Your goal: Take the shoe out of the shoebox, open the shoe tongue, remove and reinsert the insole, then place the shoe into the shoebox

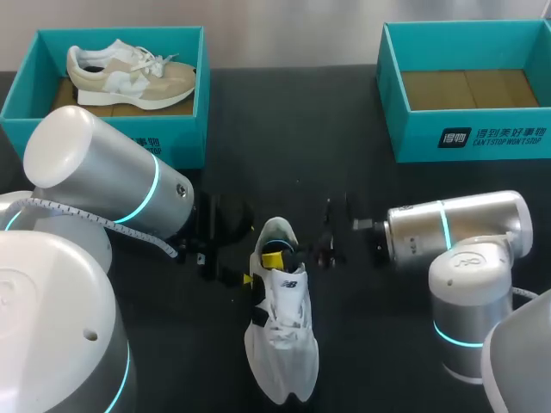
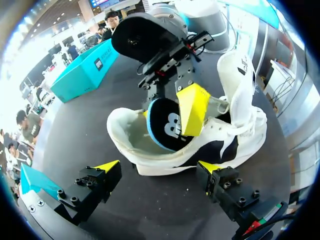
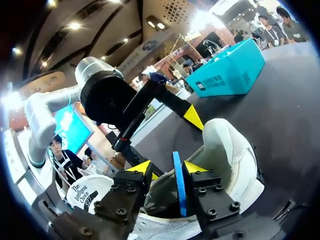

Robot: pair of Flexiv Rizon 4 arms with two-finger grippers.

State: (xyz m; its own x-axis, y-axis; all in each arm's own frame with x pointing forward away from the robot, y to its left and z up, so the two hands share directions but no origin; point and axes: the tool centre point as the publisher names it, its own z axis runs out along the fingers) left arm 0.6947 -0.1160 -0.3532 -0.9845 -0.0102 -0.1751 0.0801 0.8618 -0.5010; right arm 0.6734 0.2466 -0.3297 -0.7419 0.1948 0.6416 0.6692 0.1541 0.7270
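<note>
A white shoe (image 1: pixel 281 331) lies on the black table, toe toward the front edge, tongue pulled up. My right gripper (image 1: pixel 277 256) is in its heel opening, open. A dark blue insole (image 3: pixel 178 187) stands on edge between its fingers and leans against one, with a gap to the other. The left wrist view shows the insole (image 2: pixel 167 125) beside a yellow fingertip (image 2: pixel 192 107) of that gripper. My left gripper (image 2: pixel 157 175) stands wide open beside the shoe (image 2: pixel 235 135), holding nothing. An empty teal shoebox (image 1: pixel 469 138) sits at the back right.
A second teal box (image 1: pixel 172 142) at the back left holds a beige and white shoe (image 1: pixel 129 73). My left arm's big silver link (image 1: pixel 95 168) hangs over the table's left part. Bare black table lies between the two boxes.
</note>
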